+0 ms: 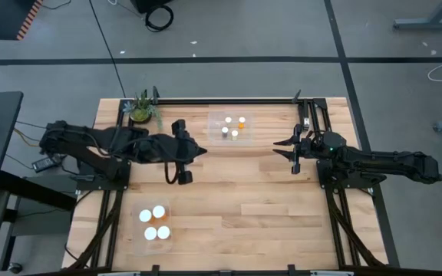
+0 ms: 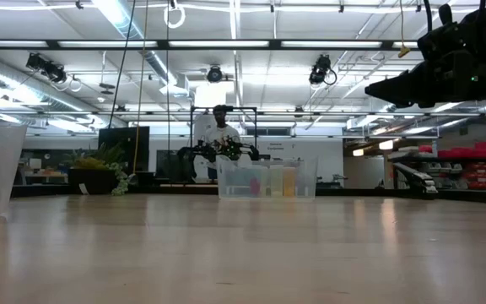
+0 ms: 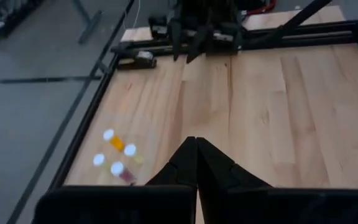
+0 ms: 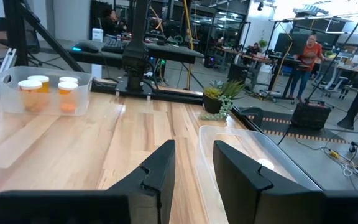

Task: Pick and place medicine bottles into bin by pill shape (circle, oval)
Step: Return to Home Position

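Observation:
Four narrower-capped medicine bottles (image 1: pixel 234 128) stand upright in a clear bin (image 1: pixel 215 121) at the table's far middle; they also show in the left wrist view (image 3: pixel 114 155). Four wider-capped bottles (image 1: pixel 153 222) stand in a second clear bin (image 1: pixel 138 208) at the near left; they also show in the right wrist view (image 4: pixel 42 87). My left gripper (image 1: pixel 202 151) is shut and empty, above the table just near-left of the far bin. My right gripper (image 1: pixel 276 146) is open and empty, above the table to the right of the far bin, its fingers (image 4: pixel 160 165) pointing toward the table's left.
A small green potted plant (image 1: pixel 142 110) stands at the far left corner. Dark rails run along the table's far edge (image 1: pixel 229 100) and both sides. Bare wood lies across the middle and near right (image 1: pixel 282 215). People (image 4: pixel 306 53) stand in the room beyond.

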`<action>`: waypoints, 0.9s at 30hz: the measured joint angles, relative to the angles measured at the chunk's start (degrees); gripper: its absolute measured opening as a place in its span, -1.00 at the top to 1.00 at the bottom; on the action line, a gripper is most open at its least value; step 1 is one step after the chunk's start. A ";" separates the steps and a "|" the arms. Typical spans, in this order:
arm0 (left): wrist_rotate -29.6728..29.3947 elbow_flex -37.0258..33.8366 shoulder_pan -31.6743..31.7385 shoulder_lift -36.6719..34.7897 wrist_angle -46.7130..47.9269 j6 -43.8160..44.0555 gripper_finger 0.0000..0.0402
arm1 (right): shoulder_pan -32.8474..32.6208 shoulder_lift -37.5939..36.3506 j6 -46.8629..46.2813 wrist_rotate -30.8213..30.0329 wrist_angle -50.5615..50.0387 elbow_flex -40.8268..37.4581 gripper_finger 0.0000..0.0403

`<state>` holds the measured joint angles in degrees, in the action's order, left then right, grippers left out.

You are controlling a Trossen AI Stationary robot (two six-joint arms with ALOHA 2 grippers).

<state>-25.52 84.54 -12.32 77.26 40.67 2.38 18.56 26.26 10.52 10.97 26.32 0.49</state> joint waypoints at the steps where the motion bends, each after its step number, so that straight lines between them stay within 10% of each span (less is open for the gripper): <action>1: 0.09 -1.14 -0.08 -0.27 -1.61 -0.55 0.98 | -0.01 0.00 0.00 0.01 -0.02 0.00 0.43; 27: 3.97 -42.73 3.27 -21.31 -34.66 0.41 0.97 | 0.00 0.00 0.00 0.02 -0.06 0.00 0.43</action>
<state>-21.54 41.81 -9.04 55.94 6.01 2.78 18.56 26.26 10.52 10.98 26.26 0.49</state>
